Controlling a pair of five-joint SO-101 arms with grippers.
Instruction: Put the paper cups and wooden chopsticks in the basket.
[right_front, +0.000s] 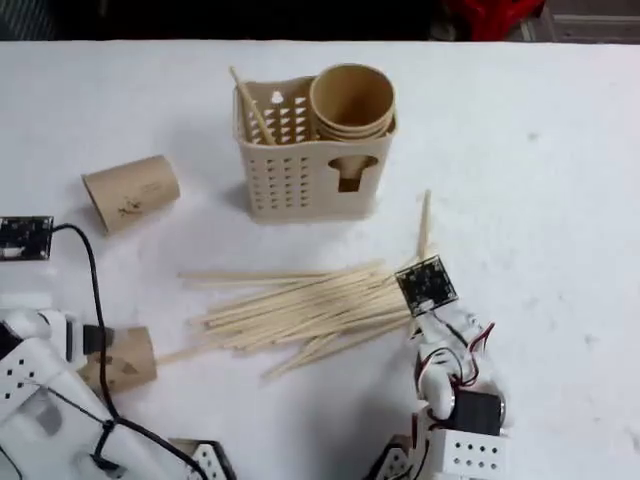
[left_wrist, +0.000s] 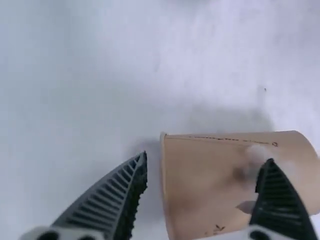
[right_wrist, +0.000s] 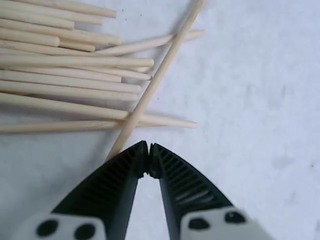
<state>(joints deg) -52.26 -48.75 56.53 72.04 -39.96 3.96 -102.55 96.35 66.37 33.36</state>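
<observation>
Two paper cups lie on their sides at the left of the white table (right_front: 560, 150). The farther cup (right_front: 130, 192) rests left of the basket and well apart from both arms, and the nearer cup (right_front: 122, 362) lies close to the left arm. The left gripper (left_wrist: 206, 160) is spread wide and grips nothing; one finger hangs just beside the nearer cup's end and the other hangs over its side wall. Toward the middle stands the beige perforated basket (right_front: 300, 175), upright. Its left compartment holds a leaning chopstick (right_front: 250, 105) and its right compartment holds a stack of cups (right_front: 352, 95), mouths up. In front of the basket, between the arms, the pile of chopsticks (right_front: 300, 310) lies loose on the table, mostly crosswise. At its right end a single chopstick (right_front: 424, 225) points toward the far edge. The right gripper (right_wrist: 148, 150) is closed, its tips touching and holding nothing, just beside the pile's ends. The single chopstick runs slantwise alongside one of its fingers.
</observation>
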